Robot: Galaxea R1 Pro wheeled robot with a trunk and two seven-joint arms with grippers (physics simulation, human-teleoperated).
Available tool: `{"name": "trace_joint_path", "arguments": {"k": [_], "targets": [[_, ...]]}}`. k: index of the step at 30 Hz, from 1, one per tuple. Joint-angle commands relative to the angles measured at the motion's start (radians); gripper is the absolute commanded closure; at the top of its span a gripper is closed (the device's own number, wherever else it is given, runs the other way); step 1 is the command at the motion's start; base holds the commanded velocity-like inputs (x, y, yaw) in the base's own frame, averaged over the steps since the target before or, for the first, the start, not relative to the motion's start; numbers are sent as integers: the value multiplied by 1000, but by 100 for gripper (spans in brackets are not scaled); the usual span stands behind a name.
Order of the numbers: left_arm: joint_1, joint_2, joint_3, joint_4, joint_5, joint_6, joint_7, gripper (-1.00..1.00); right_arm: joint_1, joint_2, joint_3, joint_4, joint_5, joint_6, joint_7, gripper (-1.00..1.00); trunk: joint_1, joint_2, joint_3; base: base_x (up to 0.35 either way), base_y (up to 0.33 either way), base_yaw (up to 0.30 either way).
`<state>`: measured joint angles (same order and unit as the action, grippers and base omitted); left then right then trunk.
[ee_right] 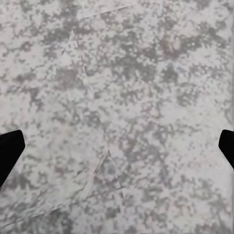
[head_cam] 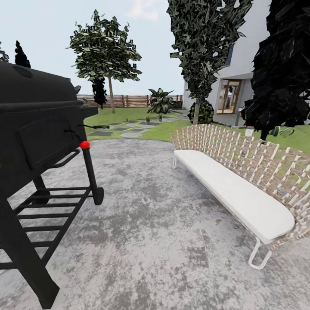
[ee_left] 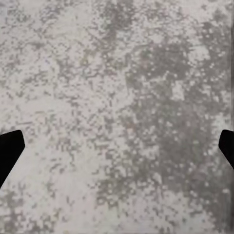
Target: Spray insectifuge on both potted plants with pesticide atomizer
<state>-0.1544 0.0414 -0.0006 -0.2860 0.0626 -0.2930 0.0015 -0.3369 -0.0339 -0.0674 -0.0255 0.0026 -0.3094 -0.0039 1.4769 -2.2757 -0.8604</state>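
Best steered between the black barbecue smoker (head_cam: 38, 129) and the wicker bench (head_cam: 241, 181), across the patio toward the garden (head_cam: 129, 116). Both the left pincer (ee_left: 117, 146) and right pincer (ee_right: 117, 146) hang spread and empty over paving. Potted plants are only distant specks; the atomizer I can't make out.

Pretty clearly somebody's backyard patio: mottled grey paving (head_cam: 150, 224) with a big black barbecue grill (head_cam: 38, 129) on one side and a long woven-back bench (head_cam: 241, 172) with a white cushion on the other. Past the paving there's the garden (head_cam: 129, 116), green lawn with grey stepping stones (head_cam: 129, 129), leafy trees (head_cam: 105, 47), a broad-leafed bush (head_cam: 160, 101) and a brown slatted wooden fence (head_cam: 129, 100) at the back. A white house (head_cam: 245, 56) with a glass door (head_cam: 229, 96) stands off to the side.
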Motion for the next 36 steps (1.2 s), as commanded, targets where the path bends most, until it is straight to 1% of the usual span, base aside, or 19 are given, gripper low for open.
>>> {"name": "trace_joint_path", "arguments": {"k": [1,18,23,32,35,36], "targets": [[0,0,-1,1,6,-3,0,-100,-1,0,-6,1,0,-4,1,-100,0,0,-1,330,-101,0],[0,3,2,1,7,-3,1,-100,-1,3,-11,-6,-5,-7,0,-100,0,0,-1,324,-100,0],[0,2,1,1,7,-3,0,-100,-1,-2,-14,-48,-6,-21,-2,-100,0,0,-1,319,-27,0],[0,-1,-2,1,6,-3,0,-100,-1,-7,-9,-66,-3,-42,5,-100,0,0,-1,319,-3,0],[0,-1,-5,1,6,-3,0,-100,-1,-8,-9,-113,-2,-44,3,-100,0,0,-2,319,0,105],[-1,-1,-6,1,6,-3,0,-100,-1,-8,-9,-144,-2,-44,2,-100,0,0,-2,319,0,206]]}}
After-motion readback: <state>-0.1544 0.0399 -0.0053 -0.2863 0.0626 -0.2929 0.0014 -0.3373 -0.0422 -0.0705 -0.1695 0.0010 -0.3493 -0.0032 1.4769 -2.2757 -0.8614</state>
